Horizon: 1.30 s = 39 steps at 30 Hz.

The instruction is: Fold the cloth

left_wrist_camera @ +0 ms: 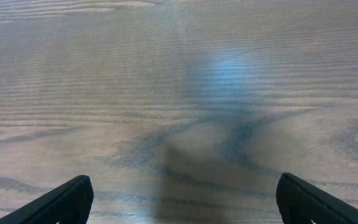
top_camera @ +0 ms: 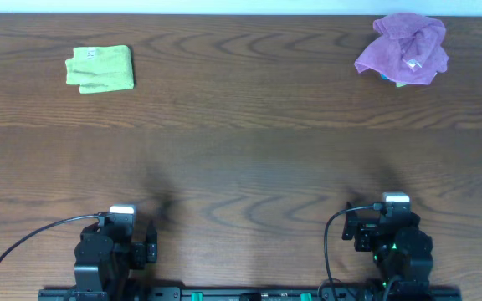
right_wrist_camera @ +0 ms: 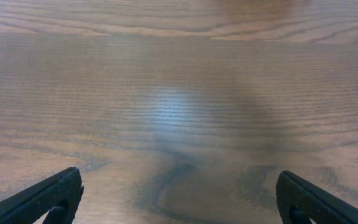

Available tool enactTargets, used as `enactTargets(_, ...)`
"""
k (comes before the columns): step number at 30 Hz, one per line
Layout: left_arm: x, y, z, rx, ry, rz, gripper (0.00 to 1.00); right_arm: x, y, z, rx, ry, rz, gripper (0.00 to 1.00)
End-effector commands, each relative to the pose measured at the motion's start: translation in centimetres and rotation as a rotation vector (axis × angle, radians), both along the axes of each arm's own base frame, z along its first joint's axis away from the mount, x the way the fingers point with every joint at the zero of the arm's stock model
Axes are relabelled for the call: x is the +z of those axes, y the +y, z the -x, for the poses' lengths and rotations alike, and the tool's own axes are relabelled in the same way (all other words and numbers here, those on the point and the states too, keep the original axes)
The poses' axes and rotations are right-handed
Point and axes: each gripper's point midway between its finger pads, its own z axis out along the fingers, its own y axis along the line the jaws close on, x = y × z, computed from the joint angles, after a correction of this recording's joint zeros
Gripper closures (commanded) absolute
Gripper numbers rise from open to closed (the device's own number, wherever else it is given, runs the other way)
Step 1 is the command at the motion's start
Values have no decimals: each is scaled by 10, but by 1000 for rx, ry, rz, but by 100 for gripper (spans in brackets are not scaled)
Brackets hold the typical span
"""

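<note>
Purple cloth bunched, well beyond right hand

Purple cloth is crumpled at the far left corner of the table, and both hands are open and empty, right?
No. The overhead view shows the purple cloth crumpled at the far right corner, not the left; the green cloth holds the far left. The left hand and right hand are open and empty, as you said.

The cloth is purple-magenta and lies crumpled in a loose heap. It sits at the worktop's far right corner, with a small white tag showing.
</note>
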Motion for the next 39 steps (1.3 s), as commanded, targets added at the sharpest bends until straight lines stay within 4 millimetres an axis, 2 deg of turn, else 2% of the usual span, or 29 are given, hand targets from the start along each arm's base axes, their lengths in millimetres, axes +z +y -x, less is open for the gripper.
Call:
enactTargets(1,-14,0,9,-28,60,-35,5,-5,2,1,19,8,8,1)
enactTargets(24,-13,0,9,-28,60,-35,5,-2,0,0,4,16,-1,1)
enactTargets(33,-13,0,9,-28,60,-35,5,50,-31,-17,-276,23,-201,1)
enactTargets(39,-13,0,9,-28,60,-35,5,95,-49,-48,-339,72,-208,1)
